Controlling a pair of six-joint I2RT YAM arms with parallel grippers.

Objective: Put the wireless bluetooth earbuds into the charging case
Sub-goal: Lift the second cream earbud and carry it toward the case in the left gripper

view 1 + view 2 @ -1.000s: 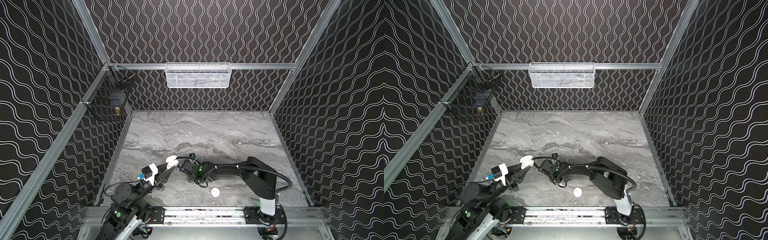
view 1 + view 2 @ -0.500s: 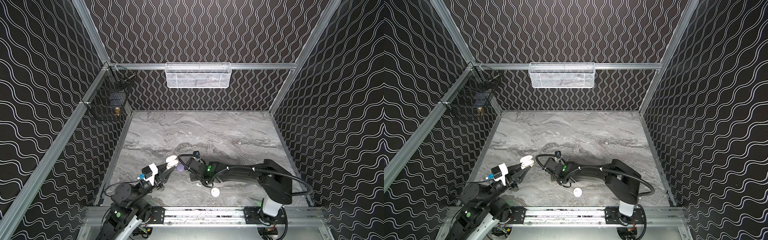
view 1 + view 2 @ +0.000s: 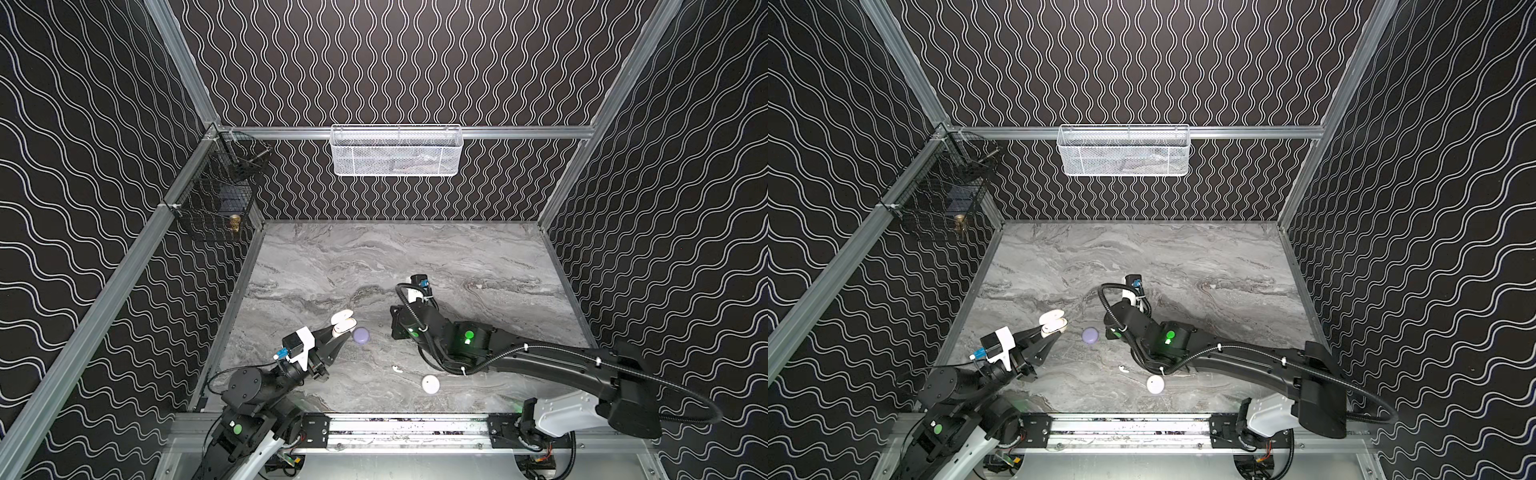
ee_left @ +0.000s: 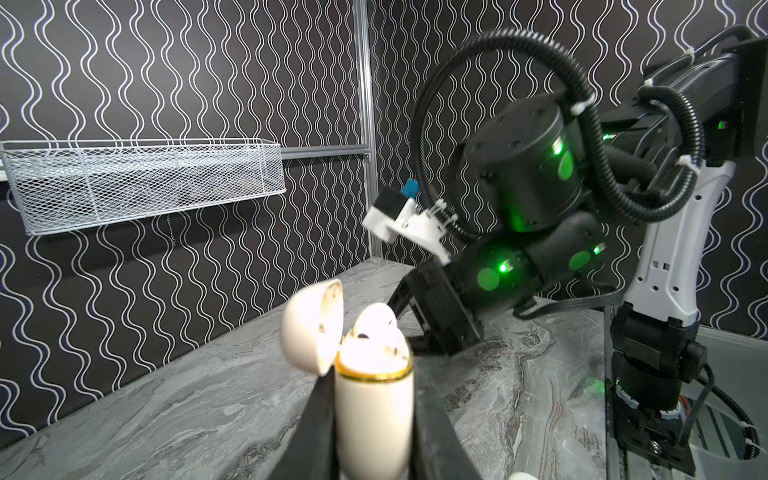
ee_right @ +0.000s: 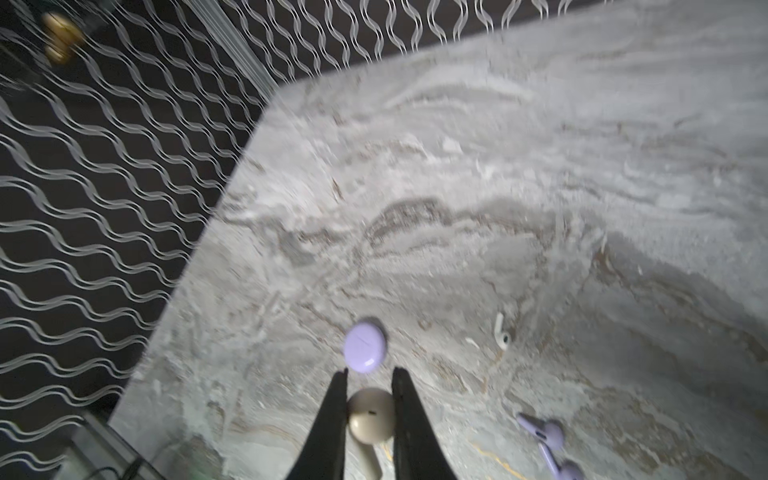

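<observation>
My left gripper point(image 3: 338, 332) point(image 3: 1050, 332) point(image 4: 374, 374) is shut on the cream charging case point(image 3: 344, 322) point(image 3: 1054, 322) point(image 4: 374, 415), held upright above the table's left side. Its lid point(image 4: 311, 328) stands open and one cream earbud point(image 4: 376, 324) sits in it. In the right wrist view my right gripper point(image 5: 370, 374) is shut on another cream earbud point(image 5: 371, 415). In both top views its fingers are hidden under its wrist point(image 3: 401, 326) point(image 3: 1121, 322), right of the case. A white earbud point(image 3: 397, 368) point(image 3: 1122, 368) point(image 5: 501, 332) lies loose on the table.
A shut lavender case point(image 3: 360, 335) point(image 3: 1090, 336) point(image 5: 365, 348) lies between the two grippers. A round white case point(image 3: 430, 384) point(image 3: 1155, 384) sits near the front rail. Two lavender earbuds point(image 5: 544, 432) lie by the right gripper. A white mesh basket point(image 3: 395, 151) hangs on the back wall.
My right gripper has risen well above the table, fully uncovering the lavender case. Its arm now stretches farther right. The left gripper has stayed still.
</observation>
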